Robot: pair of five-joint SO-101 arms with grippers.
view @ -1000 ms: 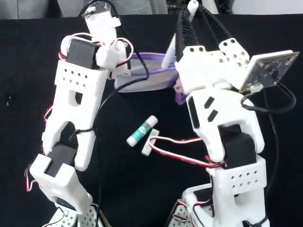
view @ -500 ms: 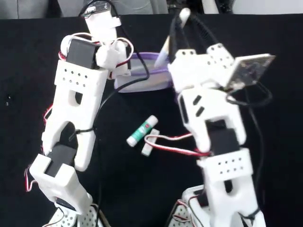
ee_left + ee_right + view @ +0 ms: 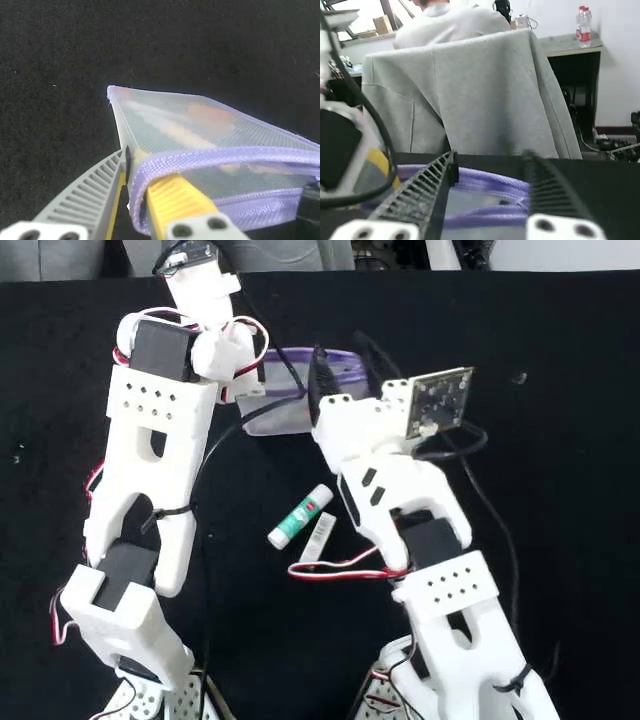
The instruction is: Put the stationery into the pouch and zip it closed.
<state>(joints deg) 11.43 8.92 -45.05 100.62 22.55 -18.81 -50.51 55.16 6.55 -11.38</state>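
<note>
Black cloth covers the surface (image 3: 560, 490).

Pouch (image 3: 285, 412): clear mesh with a purple zip band. It sits near the far edge of the surface, about midway along it. In the right wrist view the two purple bands stand apart, so the mouth is open. Through the mesh, the left wrist view shows pale orange and pink shapes inside; they are too blurred to name.

Left gripper (image 3: 134, 171): the fingers are narrow, clamped on one end of the pouch at its zip band. The yellow finger (image 3: 172, 197) is on one side of the fabric and the grey ribbed finger (image 3: 92, 192) on the other. The pinched end is lifted off the cloth.

Right gripper (image 3: 485, 200): the black fingers are spread wide with nothing between them. It is at the other end of the pouch, and the purple band runs across the gap between the fingers. In the high view its tips lie over the pouch mouth. Whether they reach inside cannot be told.

Glue stick (image 3: 300, 515): white and green. It lies flat and slantwise near the middle of the surface, well apart from the pouch.

White bar (image 3: 318, 537): small. It lies flat just beside the glue stick, on the side toward the near edge. Contact between the two cannot be told.
</note>
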